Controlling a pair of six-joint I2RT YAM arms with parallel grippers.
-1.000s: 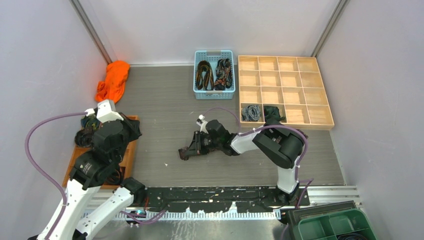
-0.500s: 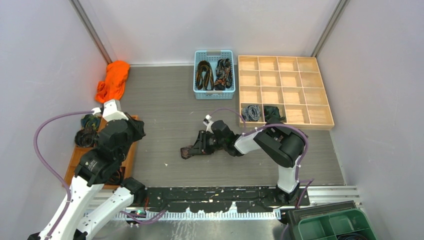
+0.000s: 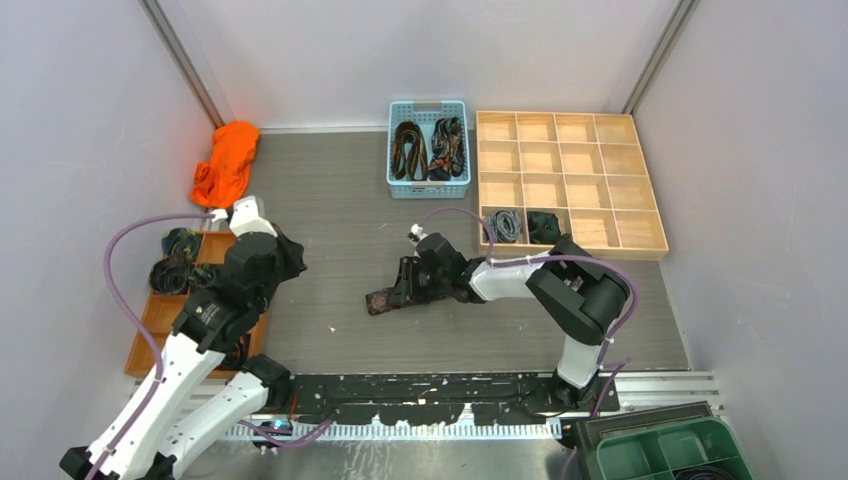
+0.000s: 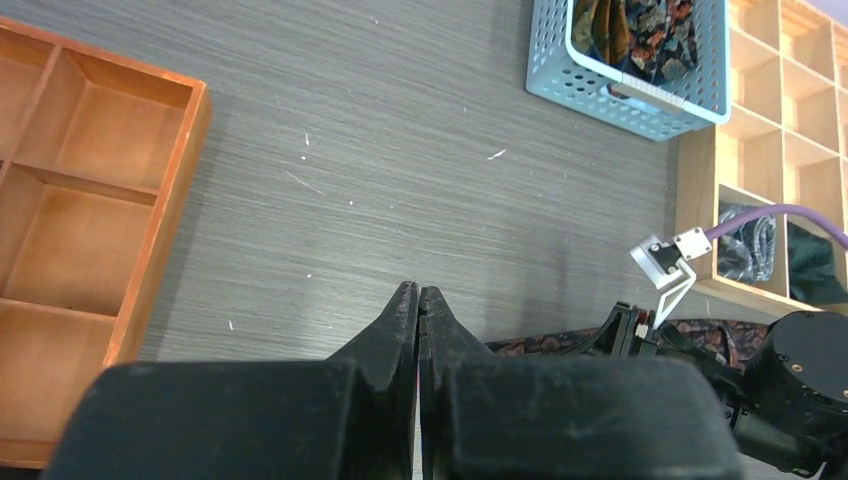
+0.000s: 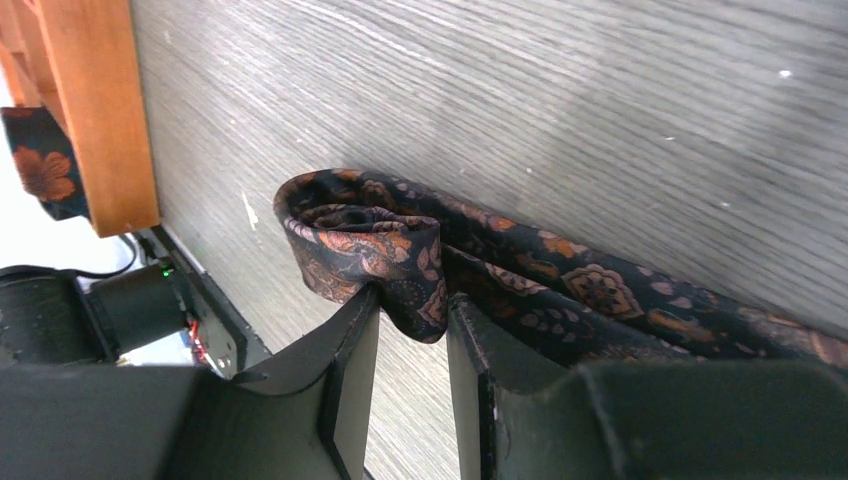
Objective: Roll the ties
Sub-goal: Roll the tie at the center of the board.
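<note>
A brown-maroon paisley tie (image 3: 384,299) lies on the grey table, its left end turned into a loose roll (image 5: 360,230). My right gripper (image 5: 413,300) sits low at that roll, open, with a fold of the fabric hanging between its fingertips. From above, the right gripper (image 3: 402,288) covers the tie's middle. My left gripper (image 4: 418,295) is shut and empty, hovering over bare table left of the tie (image 4: 560,343). In the overhead view the left gripper (image 3: 288,256) is by the orange tray's corner.
A blue basket (image 3: 428,188) holding two loose ties stands at the back. Right of it is a pale wooden grid box (image 3: 570,116) with a grey coil (image 3: 502,225) and a green coil (image 3: 545,224). An orange tray (image 3: 160,320) with coils lies left, an orange cloth (image 3: 225,160) behind.
The left arm has moved slightly right, from the orange tray's edge toward the table's middle. The right gripper's jaws have widened at the tie's rolled end and shifted slightly right.
</note>
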